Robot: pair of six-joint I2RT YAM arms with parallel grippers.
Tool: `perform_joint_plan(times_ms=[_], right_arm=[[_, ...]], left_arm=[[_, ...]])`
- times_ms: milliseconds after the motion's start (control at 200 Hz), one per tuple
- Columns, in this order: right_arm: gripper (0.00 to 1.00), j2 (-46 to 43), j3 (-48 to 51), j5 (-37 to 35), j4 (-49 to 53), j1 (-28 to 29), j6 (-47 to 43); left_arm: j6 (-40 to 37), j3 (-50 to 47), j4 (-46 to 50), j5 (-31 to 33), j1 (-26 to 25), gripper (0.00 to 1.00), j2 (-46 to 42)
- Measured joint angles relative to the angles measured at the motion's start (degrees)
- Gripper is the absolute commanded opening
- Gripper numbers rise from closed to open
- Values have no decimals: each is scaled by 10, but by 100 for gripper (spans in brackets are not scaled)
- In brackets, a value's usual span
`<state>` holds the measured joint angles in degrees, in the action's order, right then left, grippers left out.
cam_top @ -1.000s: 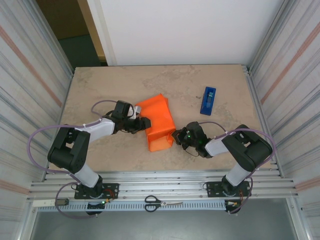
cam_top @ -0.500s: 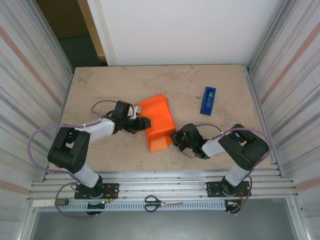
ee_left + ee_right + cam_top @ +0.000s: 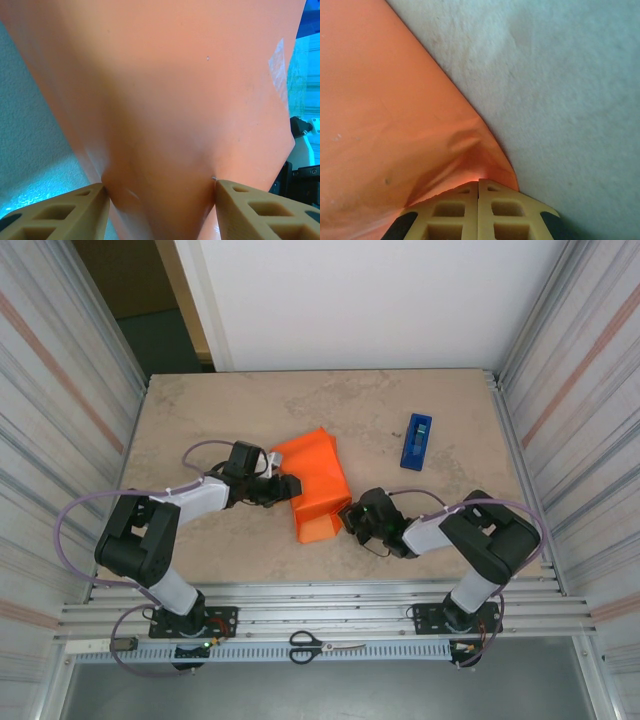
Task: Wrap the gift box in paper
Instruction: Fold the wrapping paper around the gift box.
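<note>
The orange paper (image 3: 315,485) lies folded into a raised bundle in the middle of the table. The gift box is hidden under it. My left gripper (image 3: 288,486) is at the bundle's left side. In the left wrist view its fingers (image 3: 65,210) press against both flanks of the paper (image 3: 165,100), the gripper (image 3: 160,187) part open around the bundle. My right gripper (image 3: 347,512) sits at the bundle's near right corner. In the right wrist view the gripper (image 3: 478,181) is shut, with a creased corner of the paper (image 3: 385,125) pinched between the pads.
A blue tape dispenser (image 3: 417,440) lies on the table (image 3: 200,420) at the back right. Scissors (image 3: 327,645) rest on the front rail between the arm bases. Corrugated walls close in both sides.
My right gripper has crept left and a little forward against the paper's near right corner. The left gripper and the bundle have stayed where they were.
</note>
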<state>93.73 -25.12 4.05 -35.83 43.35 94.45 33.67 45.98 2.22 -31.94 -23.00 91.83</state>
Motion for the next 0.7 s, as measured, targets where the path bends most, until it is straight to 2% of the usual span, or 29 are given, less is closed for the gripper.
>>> perform_joint_plan(times_ms=[286,701], right_arm=[[0,-9,3,1,12,9,-2],[0,0,22,-28,-37,87,6]], left_arm=[[1,-3,-7,0,0,56,-1],[7,-7,-10,2,0,56,-3]])
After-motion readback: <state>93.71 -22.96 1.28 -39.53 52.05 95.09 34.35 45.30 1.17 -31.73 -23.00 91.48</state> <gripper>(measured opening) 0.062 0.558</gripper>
